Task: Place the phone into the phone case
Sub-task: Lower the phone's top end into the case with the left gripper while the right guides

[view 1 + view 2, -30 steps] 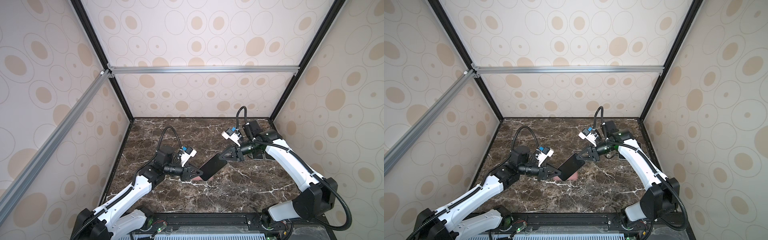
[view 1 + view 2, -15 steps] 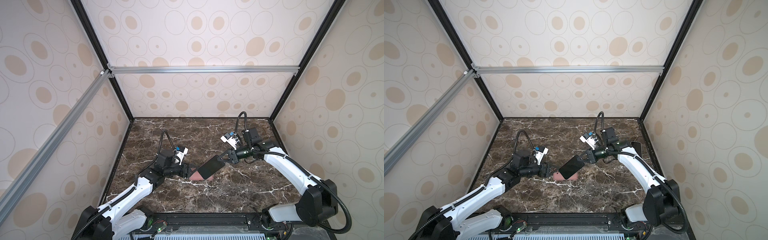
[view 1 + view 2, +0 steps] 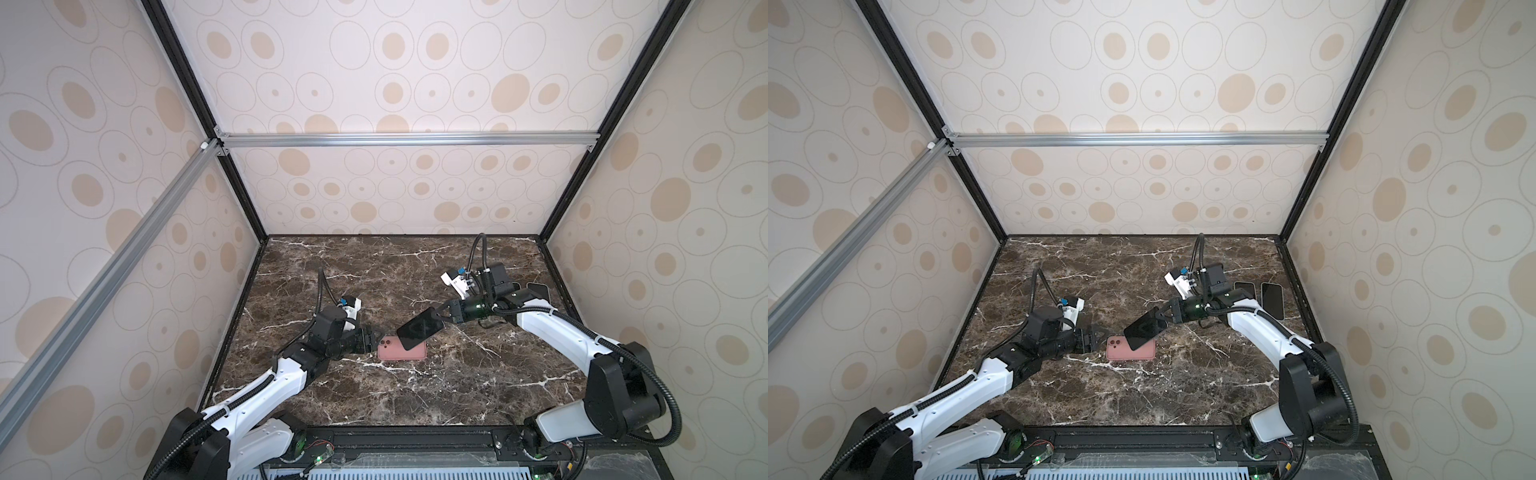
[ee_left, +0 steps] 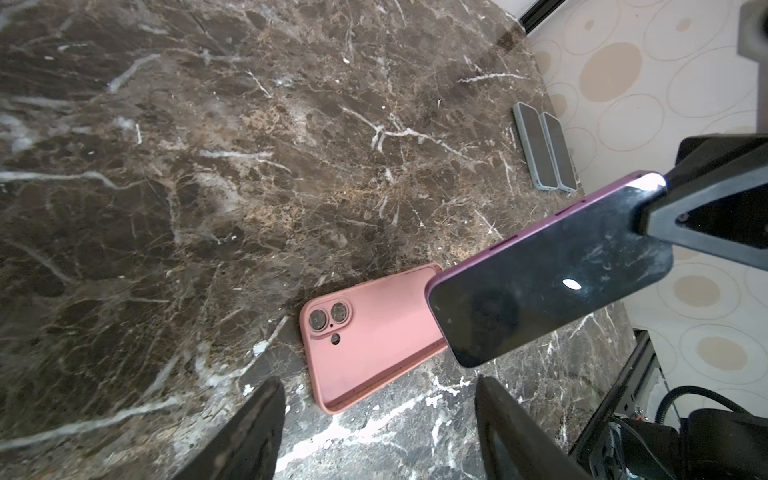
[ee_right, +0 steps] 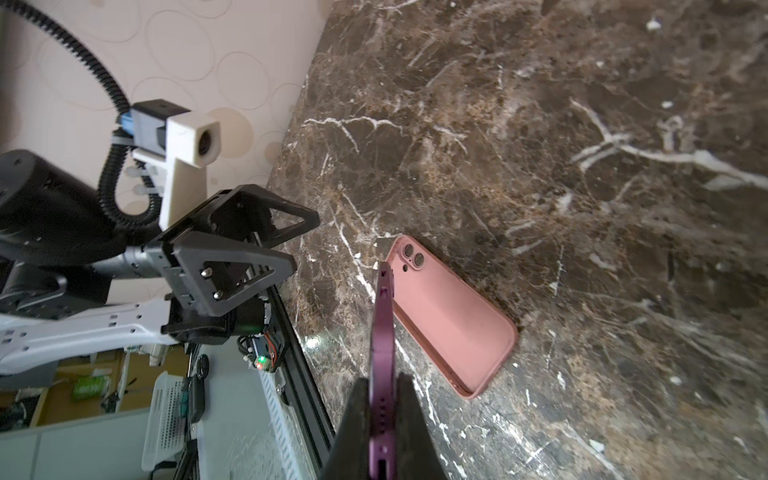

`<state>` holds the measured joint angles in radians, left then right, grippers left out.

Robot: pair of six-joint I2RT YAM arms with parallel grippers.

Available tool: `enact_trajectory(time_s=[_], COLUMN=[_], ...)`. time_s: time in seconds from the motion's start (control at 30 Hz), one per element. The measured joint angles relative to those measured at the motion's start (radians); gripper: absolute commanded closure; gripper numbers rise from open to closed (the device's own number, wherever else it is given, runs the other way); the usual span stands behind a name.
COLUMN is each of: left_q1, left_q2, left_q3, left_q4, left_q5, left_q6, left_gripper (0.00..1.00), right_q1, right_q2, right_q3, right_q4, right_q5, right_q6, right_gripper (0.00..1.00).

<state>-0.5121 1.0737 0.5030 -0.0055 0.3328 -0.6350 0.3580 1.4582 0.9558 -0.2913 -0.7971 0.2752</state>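
The pink phone case (image 3: 390, 352) (image 3: 1121, 351) lies flat on the marble table, hollow side up, camera cut-out toward my left arm. My left gripper (image 3: 372, 341) (image 4: 378, 382) is open just short of that end, touching nothing. My right gripper (image 3: 436, 318) (image 5: 384, 382) is shut on one end of the purple phone (image 3: 419, 333) (image 4: 552, 282). The phone hangs tilted, dark screen up, its low end over the far part of the case (image 5: 449, 316). In the right wrist view the phone (image 5: 382, 324) shows edge-on between the fingers.
Two dark phones in grey cases (image 3: 1272, 300) (image 4: 536, 149) lie side by side at the back right, near the right wall. Patterned walls with black frame posts close in the table on three sides. A black rail (image 3: 415, 436) runs along the front edge.
My left gripper has opened and let go of the purple phone. The left arm moved lower. The right gripper has lowered the phone toward the case.
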Motion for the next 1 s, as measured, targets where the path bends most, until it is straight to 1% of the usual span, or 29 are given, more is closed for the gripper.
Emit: enact_trajectory(time_s=[0.1, 0.27, 0.5, 0.73, 1.0], left_q1=[0.000, 0.000, 0.001, 0.001, 0.001], left_q2=[0.025, 0.062, 0.103, 0.152, 0.215], left_q3=[-0.010, -0.034, -0.093, -0.112, -0.151], left_q4=[0.016, 0.053, 0.121, 0.185, 0.275], left_q5=[-0.001, -0.002, 0.004, 0.018, 0.040], left_q6=[-0.010, -0.028, -0.052, -0.061, -0.076], left_gripper=[0.35, 0.36, 0.41, 0.49, 0.54], right_q1=[0.017, 0.045, 0.088, 0.106, 0.126], right_q2=[0.000, 0.000, 0.000, 0.029, 0.036], right_q3=[-0.053, -0.134, -0.188, -0.210, -0.222], right_q4=[0.085, 0.225, 0.348, 0.429, 0.440], right_q5=[0.041, 0.100, 0.182, 0.200, 0.196], right_q6=[0.090, 0.225, 0.351, 0.432, 0.470], right_gripper=[1.00, 1.00, 1.00, 1.00, 1.00])
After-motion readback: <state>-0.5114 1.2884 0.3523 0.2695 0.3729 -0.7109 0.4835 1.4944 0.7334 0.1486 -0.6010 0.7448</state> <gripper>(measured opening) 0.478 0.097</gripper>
